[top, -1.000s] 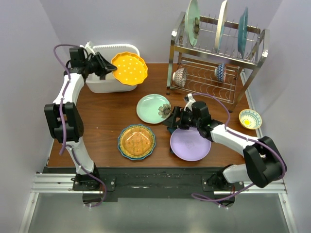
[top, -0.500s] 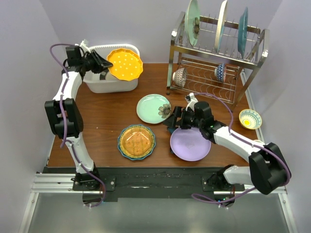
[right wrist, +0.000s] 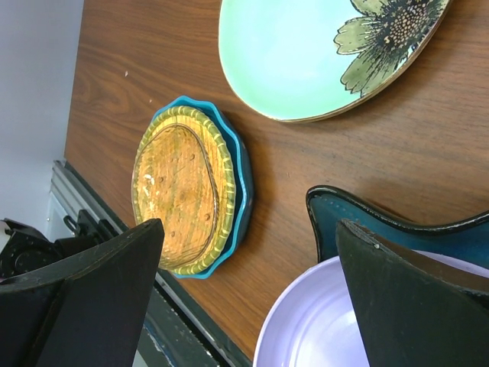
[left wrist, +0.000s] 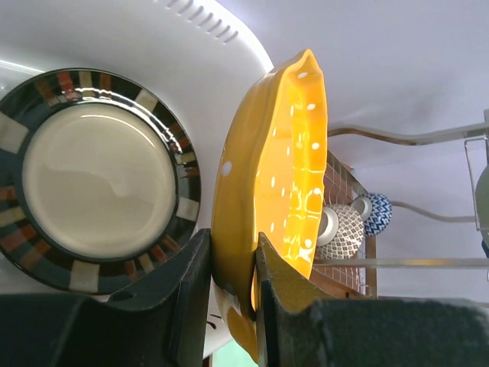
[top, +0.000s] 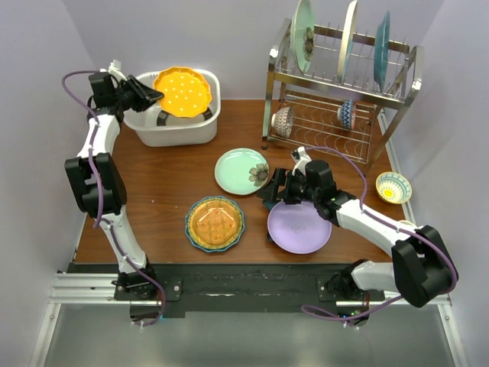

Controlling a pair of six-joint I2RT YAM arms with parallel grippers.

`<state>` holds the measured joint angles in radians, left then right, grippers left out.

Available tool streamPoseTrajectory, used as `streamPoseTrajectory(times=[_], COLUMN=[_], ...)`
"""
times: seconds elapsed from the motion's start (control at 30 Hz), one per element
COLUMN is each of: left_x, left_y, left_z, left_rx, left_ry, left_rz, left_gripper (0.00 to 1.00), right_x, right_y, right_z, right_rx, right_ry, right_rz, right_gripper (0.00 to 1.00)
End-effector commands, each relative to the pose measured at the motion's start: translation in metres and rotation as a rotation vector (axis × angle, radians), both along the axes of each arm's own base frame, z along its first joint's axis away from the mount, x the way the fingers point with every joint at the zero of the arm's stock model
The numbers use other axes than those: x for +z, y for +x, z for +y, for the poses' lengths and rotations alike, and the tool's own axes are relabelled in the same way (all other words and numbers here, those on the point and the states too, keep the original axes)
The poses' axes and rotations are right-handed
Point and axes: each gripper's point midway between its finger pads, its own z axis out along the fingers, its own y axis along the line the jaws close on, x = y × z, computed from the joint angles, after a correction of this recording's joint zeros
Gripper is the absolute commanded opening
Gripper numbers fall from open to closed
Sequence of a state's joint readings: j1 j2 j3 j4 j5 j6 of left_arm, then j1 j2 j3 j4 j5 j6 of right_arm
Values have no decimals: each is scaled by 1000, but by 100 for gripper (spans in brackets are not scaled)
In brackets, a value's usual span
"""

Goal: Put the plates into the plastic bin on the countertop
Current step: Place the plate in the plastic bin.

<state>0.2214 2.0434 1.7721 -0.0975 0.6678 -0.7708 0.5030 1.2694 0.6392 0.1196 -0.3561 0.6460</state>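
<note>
My left gripper (top: 149,98) is shut on the rim of the orange scalloped plate (top: 182,92) and holds it tilted over the white plastic bin (top: 174,131). In the left wrist view the fingers (left wrist: 191,283) pinch the orange plate (left wrist: 279,176), and a black-rimmed cream plate (left wrist: 92,180) lies inside the bin (left wrist: 221,69). My right gripper (top: 273,191) stands open at the left edge of the lavender plate (top: 299,228), which rests on a blue plate (right wrist: 359,218). An amber plate (top: 215,223) and a mint flowered plate (top: 241,170) lie on the countertop (top: 164,183).
A steel dish rack (top: 344,99) stands at the back right with three upright plates (top: 349,30) and small bowls (top: 283,120). Another small bowl (top: 393,187) sits at the right edge.
The left arm has carried the orange plate back and to the left, from beside the bin to over it. The right gripper has opened a little wider in place.
</note>
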Motion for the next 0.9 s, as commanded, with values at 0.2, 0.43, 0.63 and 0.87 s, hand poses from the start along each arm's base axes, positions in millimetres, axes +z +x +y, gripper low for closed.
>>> streamPoseTrajectory(times=[0.2,0.43,0.63,0.87], left_x=[47,33,6,-9], left_y=[25,36,42,50], left_z=[19,28,32,43], left_rx=[71,111,123,162], left_ry=[38,58,49,106], left_rz=[-165,-147,-79,-49], left_gripper=[0,0,0,0], right_x=[0,-5,-8,-13], right_y=[-2,-3,-5,-7], right_z=[-2,-2,-3,-3], right_rx=[3,8,7,13], right_ry=[-11,-15,-19,-26], right_rz=[-19,-10,1,13], right_gripper=[99,99,99,99])
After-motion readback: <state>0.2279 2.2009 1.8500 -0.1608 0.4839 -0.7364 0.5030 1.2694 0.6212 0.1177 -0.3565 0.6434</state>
